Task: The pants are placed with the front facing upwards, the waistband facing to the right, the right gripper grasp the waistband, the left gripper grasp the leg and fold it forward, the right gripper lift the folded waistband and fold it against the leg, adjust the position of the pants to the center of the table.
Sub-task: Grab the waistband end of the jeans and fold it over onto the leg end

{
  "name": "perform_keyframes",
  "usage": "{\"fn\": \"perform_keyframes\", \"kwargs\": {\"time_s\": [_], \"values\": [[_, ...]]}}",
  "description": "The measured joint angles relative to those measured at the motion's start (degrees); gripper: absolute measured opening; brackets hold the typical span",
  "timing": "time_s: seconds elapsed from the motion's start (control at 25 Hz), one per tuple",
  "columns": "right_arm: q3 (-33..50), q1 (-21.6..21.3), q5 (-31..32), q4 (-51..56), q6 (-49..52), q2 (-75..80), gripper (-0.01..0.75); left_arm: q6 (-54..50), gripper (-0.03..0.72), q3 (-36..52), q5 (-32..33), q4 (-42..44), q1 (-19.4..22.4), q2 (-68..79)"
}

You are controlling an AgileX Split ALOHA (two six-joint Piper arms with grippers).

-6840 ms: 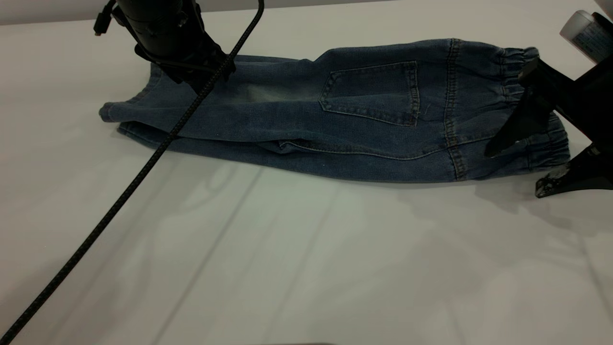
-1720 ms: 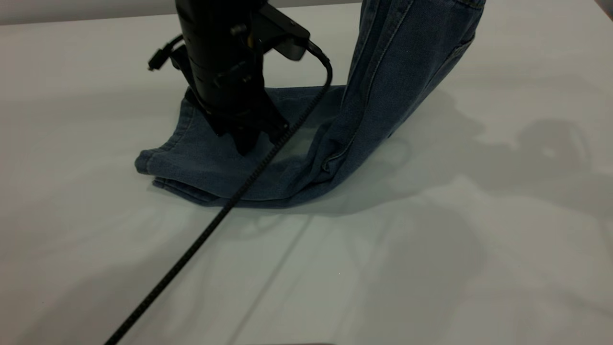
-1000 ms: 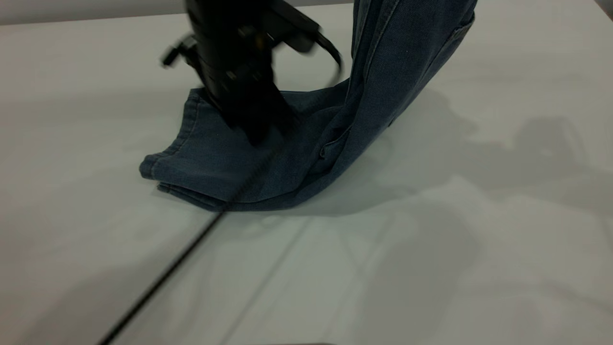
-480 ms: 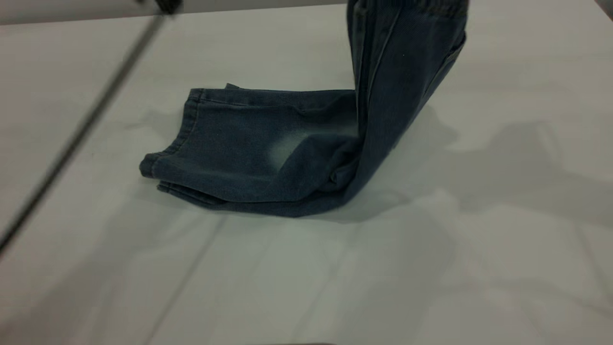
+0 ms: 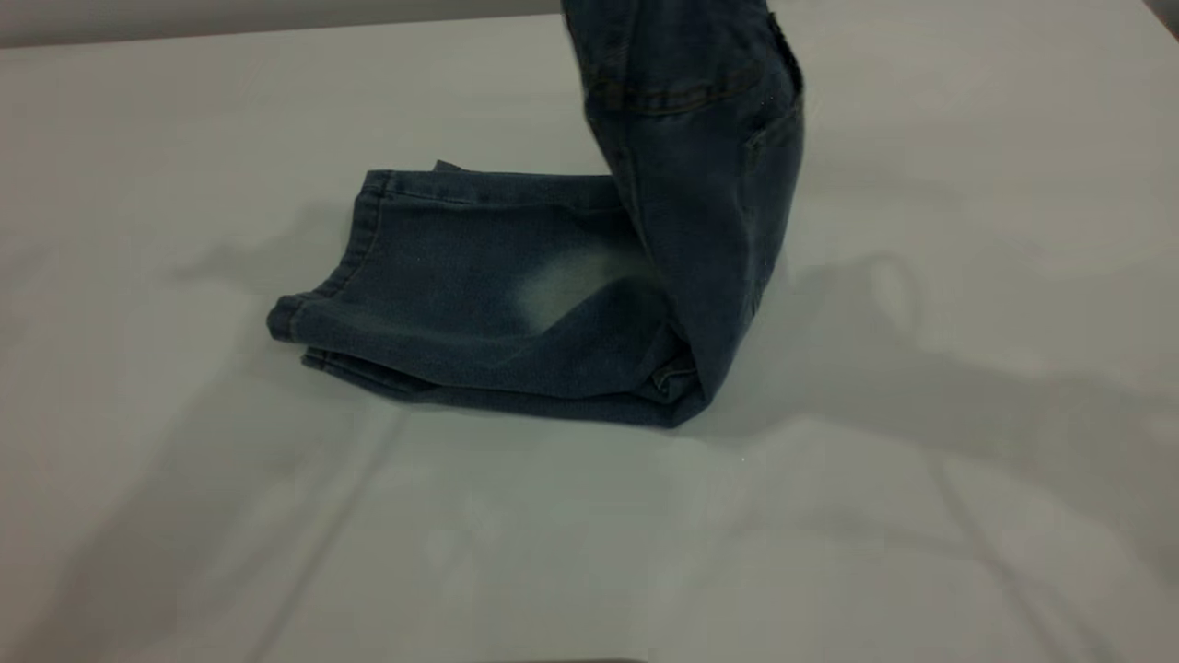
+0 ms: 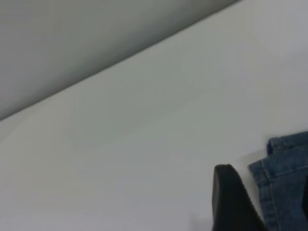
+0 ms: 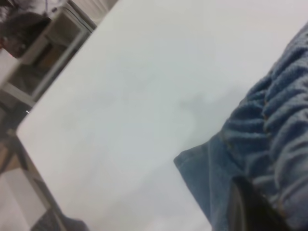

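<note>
Denim pants (image 5: 516,295) bent L-shaped: legs flat leftward on tabletop (image 5: 829,516), ruffled waistband (image 7: 279,120) hoisted upward, pinched by right claw (image 7: 250,207); left claw part open.

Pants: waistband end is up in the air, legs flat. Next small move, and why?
Probably carry the waistband leftward and lower it onto the legs. The pants stand bent upright at the fold, their leg half flat on the table; the right gripper's finger sits at the waistband.

Dim ext view, soft shadows, blurry wrist cams
</note>
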Motion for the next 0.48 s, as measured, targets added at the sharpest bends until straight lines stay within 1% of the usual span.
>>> {"fn": "perform_keyframes", "kwargs": {"time_s": [0.24,0.48], "values": [[-5.9,4.0,-1.3,0.2,-0.1,7.4,0.111,-0.1,0.317,0.0,1.3,-0.3,0.0,-2.9],[-11.7,6.2,-2.8,0.4,-0.1,16.5,0.111,-0.2,0.317,0.0,3.3,-2.4,0.0,-3.1]]}}
